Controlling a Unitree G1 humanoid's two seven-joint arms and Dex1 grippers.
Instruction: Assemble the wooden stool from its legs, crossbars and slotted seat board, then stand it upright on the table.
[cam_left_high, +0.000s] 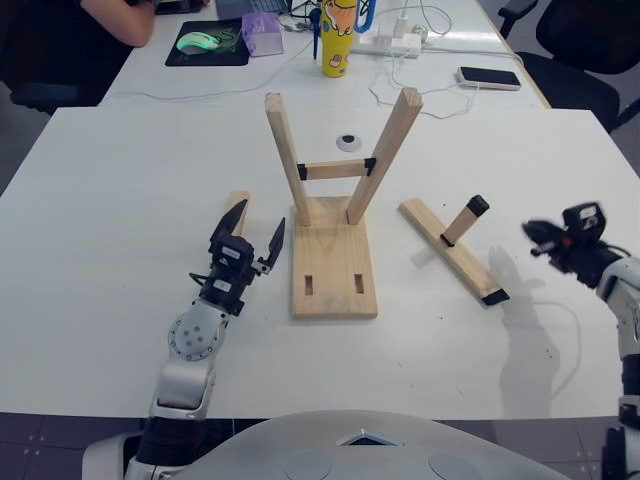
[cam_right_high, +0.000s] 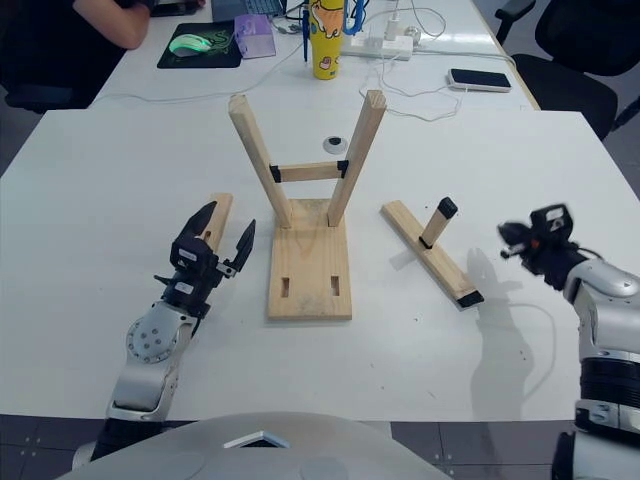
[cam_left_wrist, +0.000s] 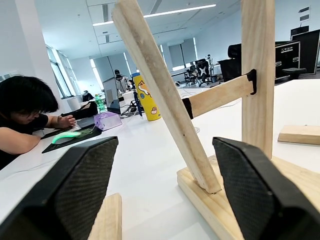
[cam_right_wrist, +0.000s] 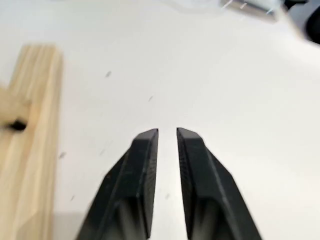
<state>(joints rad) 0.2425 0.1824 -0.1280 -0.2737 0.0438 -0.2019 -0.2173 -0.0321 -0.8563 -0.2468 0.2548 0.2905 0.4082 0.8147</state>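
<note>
Left eye view: the seat board is laid flat on the tabletop, with two legs and a crossbar slotted in. A loose leg lies beside it. The left tool is spread wide and empty. The right tool is nearly closed and empty. The wood is judged light and stiff, best gripped mid-leg. No writing is legible on it.

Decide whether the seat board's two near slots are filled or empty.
Empty. Both slots show as bare holes; the two joined legs stand at the far end of the board.
</note>
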